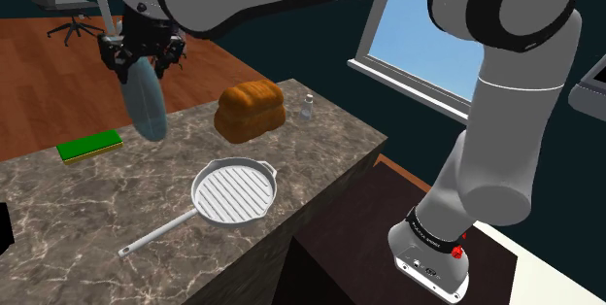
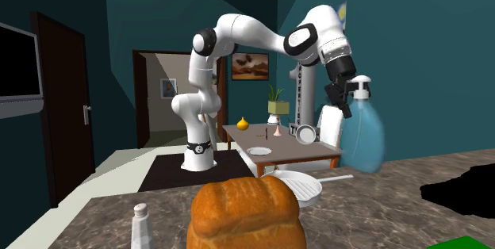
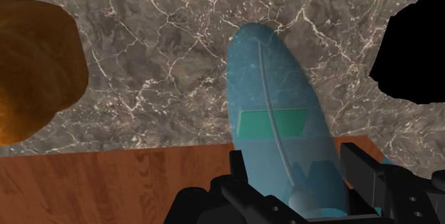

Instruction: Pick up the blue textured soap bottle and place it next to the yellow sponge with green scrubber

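Note:
The blue soap bottle (image 1: 147, 98) hangs in the air over the marble counter, tilted, with my gripper (image 1: 142, 53) shut on its neck. In the second exterior view the bottle (image 2: 362, 135) has a white pump top, and the gripper (image 2: 347, 97) clasps it just below that. Along the wrist view the bottle (image 3: 279, 124) stretches away from the gripper (image 3: 296, 176), the sponge's green scrubber showing through it. The yellow sponge with green scrubber (image 1: 89, 145) lies flat near the counter's far left edge, below and to the left of the bottle.
A brown bread loaf (image 1: 251, 110) sits at the back of the counter (image 1: 320, 152), a small shaker (image 1: 307, 109) beside it. A grey grill pan (image 1: 233, 193) lies mid-counter with its handle pointing toward the front left. A black area (image 3: 413, 51) shows past the counter.

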